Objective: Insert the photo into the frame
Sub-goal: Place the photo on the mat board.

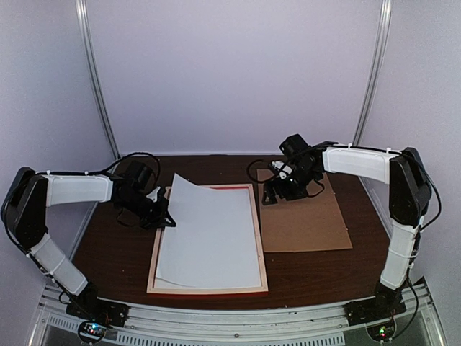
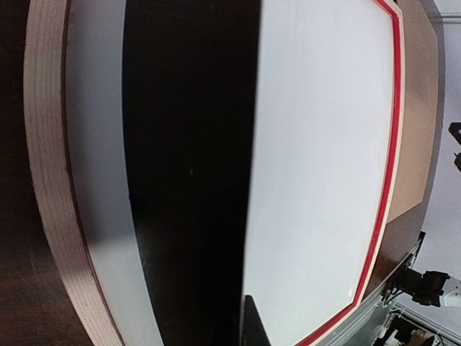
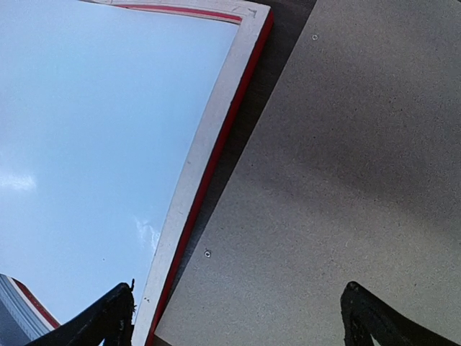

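Where one frame (image 1: 258, 238) lies, one photo (image 1: 209, 231) overlaps.

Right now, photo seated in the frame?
Not seated: large white paper sheet lies skewed, far corner overhanging the red-edged wooden frame.
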